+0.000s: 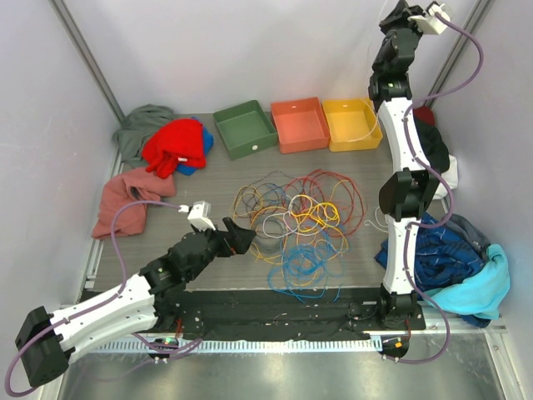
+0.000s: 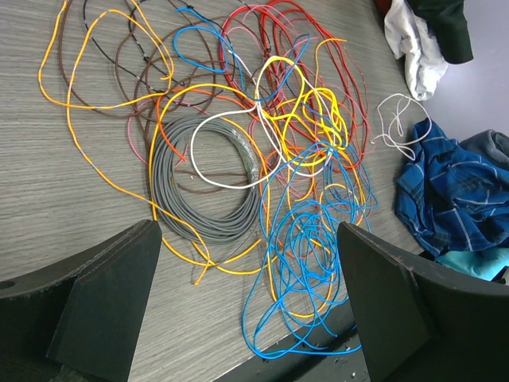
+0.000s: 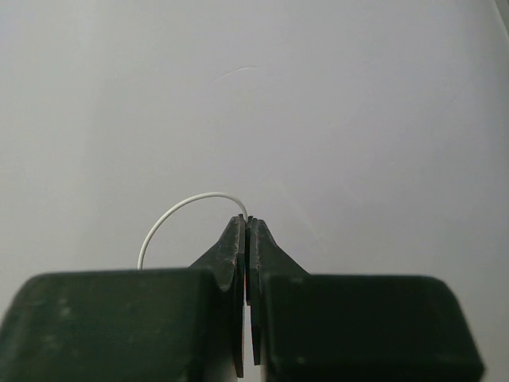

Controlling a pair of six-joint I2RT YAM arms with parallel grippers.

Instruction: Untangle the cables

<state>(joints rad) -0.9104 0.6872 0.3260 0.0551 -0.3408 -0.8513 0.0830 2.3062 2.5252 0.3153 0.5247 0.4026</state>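
The cables (image 1: pixel 300 221) lie in a tangled heap mid-table: red, orange, yellow, brown, white and blue strands. In the left wrist view a grey coil (image 2: pixel 207 183) sits in the heap, with blue loops (image 2: pixel 318 255) nearest the table's front edge. My left gripper (image 1: pixel 237 236) hovers low at the heap's left side. It (image 2: pixel 248 229) is open, and nothing is between its fingers (image 2: pixel 111 294). My right gripper (image 1: pixel 400 17) is raised high at the back right, facing the wall. There it (image 3: pixel 247 219) is shut on a thin white cable (image 3: pixel 183 208). A white strand (image 1: pixel 371 125) shows over the yellow bin.
Green (image 1: pixel 244 127), orange (image 1: pixel 299 123) and yellow (image 1: pixel 351 123) bins line the back. Red (image 1: pixel 176 146) and pink (image 1: pixel 125 200) clothes lie at the left. Blue plaid (image 1: pixel 450 250) and teal (image 1: pixel 483 287) cloth lie at the right. A loose white cable (image 2: pixel 402 127) lies by the plaid cloth.
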